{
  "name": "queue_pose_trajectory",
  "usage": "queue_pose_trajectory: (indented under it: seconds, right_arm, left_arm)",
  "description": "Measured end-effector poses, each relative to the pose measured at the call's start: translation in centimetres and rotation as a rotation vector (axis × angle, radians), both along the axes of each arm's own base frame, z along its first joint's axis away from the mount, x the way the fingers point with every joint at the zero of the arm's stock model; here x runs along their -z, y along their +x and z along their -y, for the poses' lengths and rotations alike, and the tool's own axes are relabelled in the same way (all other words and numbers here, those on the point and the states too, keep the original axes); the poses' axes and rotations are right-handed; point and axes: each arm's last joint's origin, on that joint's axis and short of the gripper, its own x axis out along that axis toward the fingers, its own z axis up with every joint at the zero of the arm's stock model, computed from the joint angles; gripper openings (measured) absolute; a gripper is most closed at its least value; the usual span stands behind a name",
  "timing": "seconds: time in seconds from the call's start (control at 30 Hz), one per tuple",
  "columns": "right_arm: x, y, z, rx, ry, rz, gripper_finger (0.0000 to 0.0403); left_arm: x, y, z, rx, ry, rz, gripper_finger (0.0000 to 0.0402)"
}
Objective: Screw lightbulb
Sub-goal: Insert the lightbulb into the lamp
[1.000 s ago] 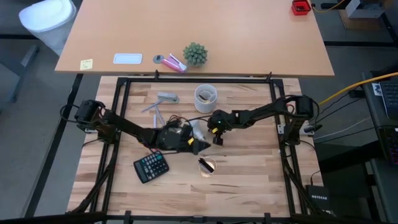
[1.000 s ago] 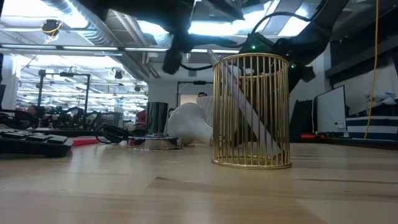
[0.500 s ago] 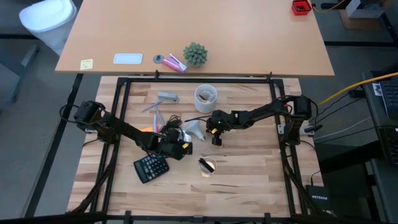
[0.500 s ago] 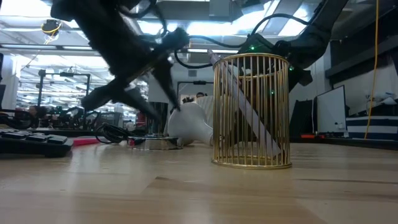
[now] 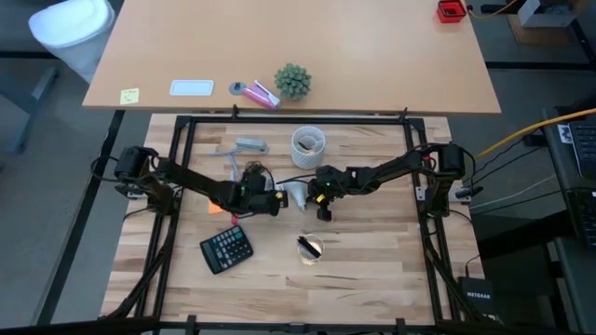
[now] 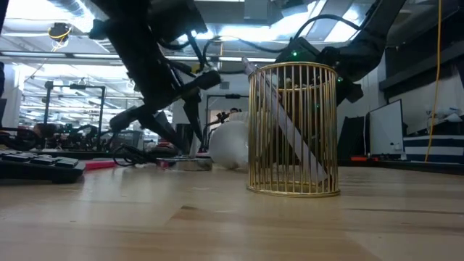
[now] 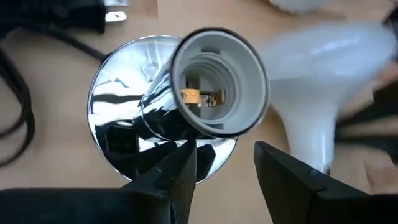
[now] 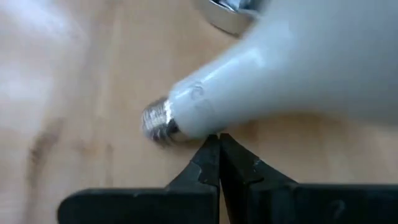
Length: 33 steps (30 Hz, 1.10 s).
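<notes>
From overhead I see the lightbulb (image 5: 295,193) lying on its side mid-desk, between my two arms, but not its base. My right wrist camera gives me that: the grey screw threads (image 8: 157,122) at the narrow end, the bulb's long axis flat along the desk (image 5: 372,270), the wide glass end next to the silver socket (image 5: 250,197). The right end effector (image 8: 218,149) is shut tight and empty, its tips just beside the bulb's neck; I can't tell whether they touch.

My left wrist camera looks straight into the socket's (image 7: 217,84) white threaded mouth, brass contact visible inside. The left end effector (image 7: 225,163) has its fingers parted, one on each side of the socket's chrome edge, not clamped.

At desk height the gold wire cup (image 6: 293,129) stands nearest the camera and covers part of the bulb (image 6: 230,142). Around: a calculator (image 5: 226,250) on the near left, a pale cup (image 5: 308,143) farther back, and a black cord (image 7: 15,118) by the socket.
</notes>
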Motion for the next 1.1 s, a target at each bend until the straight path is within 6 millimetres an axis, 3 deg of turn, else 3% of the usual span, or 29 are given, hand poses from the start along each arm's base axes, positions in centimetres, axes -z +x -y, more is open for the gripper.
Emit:
queue_pose_trajectory:
  seconds: [0.2, 0.4, 0.57, 0.8, 1.1]
  right_arm:
    - [-0.7, 0.6, -0.5, -0.054, 0.026, 0.097, 0.0005]
    - [-1.2, 1.1, -2.0, -0.097, 0.019, 0.162, 0.0005]
    - [-1.6, 1.4, -2.8, -0.116, 0.012, 0.197, 0.0005]
    - [-0.9, 0.6, -3.1, -0.108, 0.011, 0.079, 0.0005]
    - [-0.8, 0.4, -2.1, 0.072, -0.202, 0.03, 0.0005]
  left_arm:
    - [-0.3, 0.6, -1.7, 0.003, 0.03, 0.025, 0.0153]
    - [-1.3, 1.9, -0.7, 0.124, 0.047, 0.155, 0.0153]
    - [-1.2, 1.8, -0.1, 0.135, 0.037, 0.156, 0.0153]
    - [-1.1, 1.7, 0.1, 0.129, 0.028, 0.144, 0.0153]
    - [-1.1, 1.7, -0.1, 0.111, 0.039, 0.147, 0.0153]
